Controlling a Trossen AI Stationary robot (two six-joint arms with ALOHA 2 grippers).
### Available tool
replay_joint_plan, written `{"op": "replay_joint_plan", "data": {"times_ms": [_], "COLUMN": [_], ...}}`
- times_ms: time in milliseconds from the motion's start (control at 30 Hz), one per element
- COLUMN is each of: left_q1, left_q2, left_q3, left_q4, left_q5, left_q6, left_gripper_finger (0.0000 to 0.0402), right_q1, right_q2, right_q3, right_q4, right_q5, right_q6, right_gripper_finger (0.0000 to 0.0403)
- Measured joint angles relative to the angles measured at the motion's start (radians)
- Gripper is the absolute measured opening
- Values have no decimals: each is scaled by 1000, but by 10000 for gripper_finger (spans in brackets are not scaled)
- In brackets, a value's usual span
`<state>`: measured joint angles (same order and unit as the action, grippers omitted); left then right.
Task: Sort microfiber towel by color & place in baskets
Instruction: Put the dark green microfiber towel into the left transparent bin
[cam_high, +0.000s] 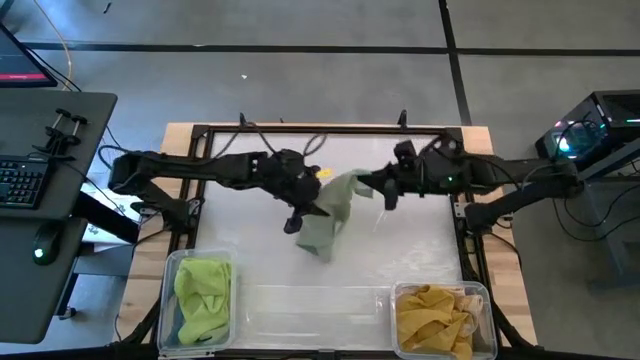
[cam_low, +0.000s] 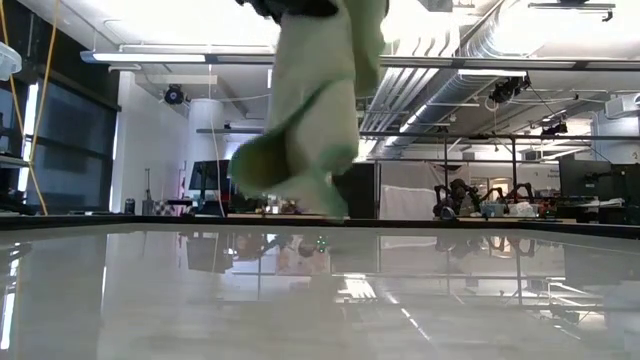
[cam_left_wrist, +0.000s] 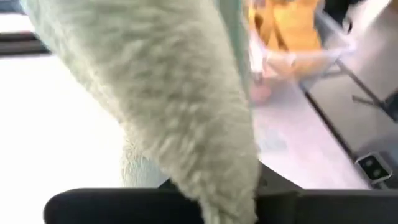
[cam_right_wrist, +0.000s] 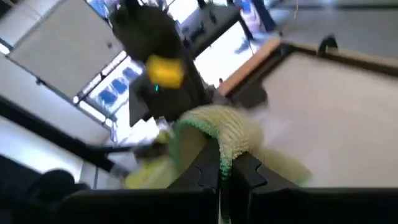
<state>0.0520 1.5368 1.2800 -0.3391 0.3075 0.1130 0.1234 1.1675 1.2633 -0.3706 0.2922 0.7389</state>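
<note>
Above the middle of the white table (cam_high: 250, 215), a pale green towel (cam_high: 330, 215) hangs in the air between the two arms, stretched at its top and drooping in loose folds toward the surface. The left gripper (cam_high: 300, 205) holds its left side and the right gripper (cam_high: 380, 188) its upper right corner; in the right wrist view the two dark fingers (cam_right_wrist: 205, 171) are pressed together on a fuzzy fold of the cloth, and in the left wrist view the towel falls over that gripper's dark base, so its fingers are hidden and the high view alone suggests the clamp. The towel is soft and nubby, a washed-out sage colour, bunched into a rounded lobe at its lowest point, which the low view shows just clear of the glossy tabletop. At the near edge of the table stand the clear baskets: the left basket (cam_high: 170, 300) holds a brighter lime-green towel (cam_high: 203, 295), crumpled, and the right basket (cam_high: 487, 300) holds yellow towels (cam_high: 435, 318), heaped in folds. Only bare tabletop lies between them. The hanging towel is well apart from both, nearer the table's centre than its near edge.
</note>
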Motion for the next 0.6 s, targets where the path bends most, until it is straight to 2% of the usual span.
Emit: {"op": "replay_joint_plan", "data": {"times_ms": [133, 267, 367, 467, 600], "left_q1": [-17, -66, -147, -249, -403], "left_q2": [-115, -231, -269, -262, -230], "left_q3": [0, 85, 230, 400, 586], "left_q4": [-11, -78, -244, -476, -762], "left_q5": [-47, -107, -191, -287, -401], "left_q6": [-57, -120, -165, -229, -468], "left_gripper_finger": [4, 2, 1, 1, 1], "right_q1": [42, 42, 17, -10, -41], "right_q2": [13, 47, 57, 57, 57], "right_q3": [1, 1, 1, 1, 1], "right_q4": [-92, -161, -163, -156, -159], "right_q5": [5, 5, 5, 7, 7], "right_q6": [29, -13, -95, -175, -285], "right_gripper_finger": [14, 67, 117, 159, 190]}}
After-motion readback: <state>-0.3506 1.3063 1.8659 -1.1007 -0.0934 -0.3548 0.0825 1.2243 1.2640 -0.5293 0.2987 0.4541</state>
